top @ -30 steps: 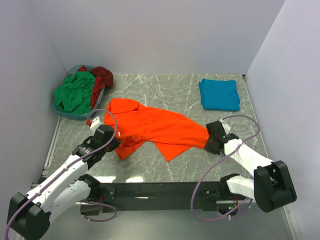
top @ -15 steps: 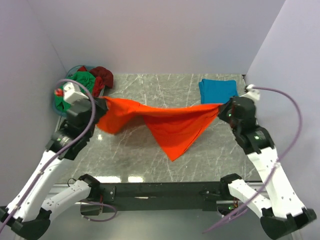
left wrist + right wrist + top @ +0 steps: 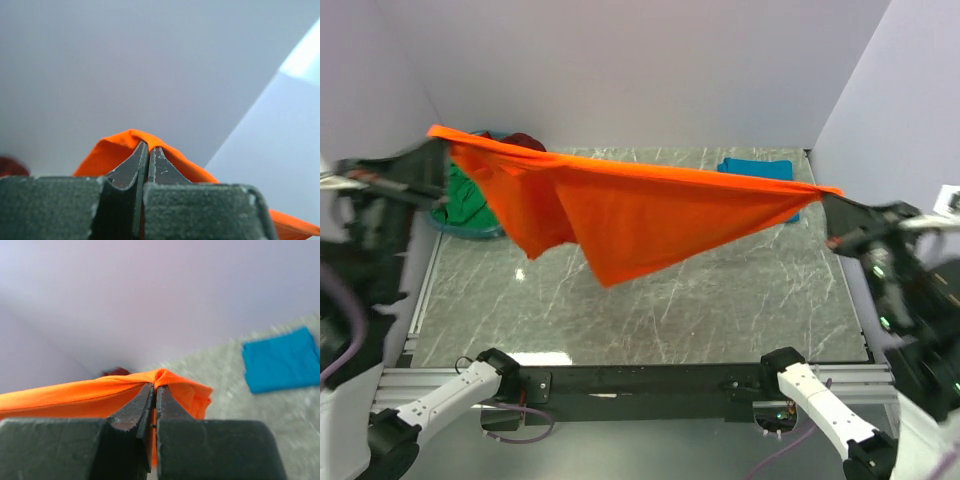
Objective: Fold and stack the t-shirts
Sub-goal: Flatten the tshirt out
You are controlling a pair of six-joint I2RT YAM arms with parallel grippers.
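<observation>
1. Orange t-shirt [image 3: 650, 215]: held in the air above the middle of the table [image 3: 720, 300], not touching it, pulled tight along its top edge.
2. Long axis running left to right, from one pinched corner to the other; top edge nearly straight, a little higher at the left end.
3. Below the tight edge, loose cloth hanging in uneven lobes, deepest left of centre, ending in a pointed tip; creased, not flat, no fold made yet.
4. Left gripper [image 3: 435, 138]: at the left end of the shirt, jaws pressed together on a small ridge of orange cloth, seen clearly in the left wrist view.
5. Right gripper [image 3: 835, 200]: at the right end, jaws likewise clamped on an orange fold, as in the right wrist view.
6. From each pincer, shirt lying inward toward the middle; neither arm nearer, one end for each.
7. Probably next: lowering both ends together so that the cloth lands spread out. Equal height and steady tension needed, otherwise risk of bunching under the hanging tip.
8. Teal t-shirt [image 3: 750, 167]: folded flat on the table at far right, partly hidden behind the orange edge.
9. Green t-shirt [image 3: 460, 195] and dark red t-shirt [image 3: 525, 142]: crumpled in the blue basket [image 3: 470, 228] at far left, not folded.
</observation>
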